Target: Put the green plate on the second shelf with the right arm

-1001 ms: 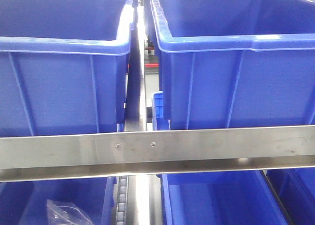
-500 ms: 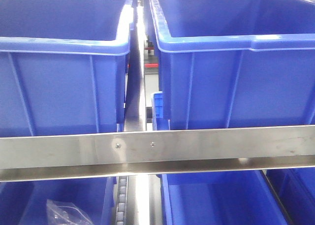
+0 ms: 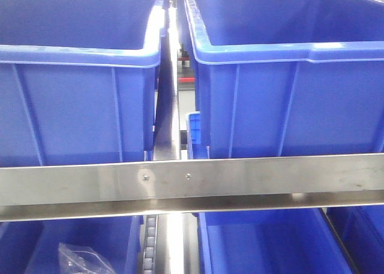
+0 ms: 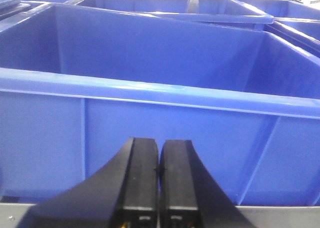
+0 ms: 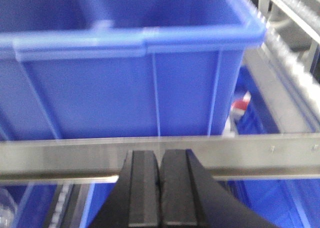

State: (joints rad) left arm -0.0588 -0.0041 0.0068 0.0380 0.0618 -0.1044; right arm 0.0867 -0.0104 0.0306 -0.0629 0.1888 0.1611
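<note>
The green plate is out of view in every frame. My left gripper (image 4: 159, 160) is shut with nothing between its black fingers; it points at the front wall of a large blue bin (image 4: 150, 123). My right gripper (image 5: 160, 160) is shut and empty too, its tips level with a steel shelf rail (image 5: 250, 150) below another blue bin (image 5: 125, 83). Neither arm shows in the front view.
Two big blue bins (image 3: 72, 88) (image 3: 288, 76) stand side by side on a shelf behind a steel rail (image 3: 240, 181). Under the rail sit more blue bins (image 3: 264, 241), one holding a clear plastic bag (image 3: 81, 259). A roller track (image 3: 149, 244) runs between them.
The front view has shifted a few pixels to the right; otherwise nothing has visibly changed.
</note>
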